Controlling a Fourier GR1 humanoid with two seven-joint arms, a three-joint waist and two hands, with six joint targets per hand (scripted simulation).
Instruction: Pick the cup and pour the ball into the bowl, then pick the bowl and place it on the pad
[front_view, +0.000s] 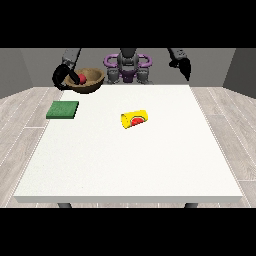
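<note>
Broadly, white table (150, 165) (square-cornered) over grey plank floor (20, 120).

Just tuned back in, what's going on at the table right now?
The hand at the view's left is holding the brown bowl up near the table's far left corner, with the red ball inside it. The yellow cup lies on its side mid-table. The green pad sits bare below the bowl. The hand at the view's right hangs free, holding nothing.
</note>
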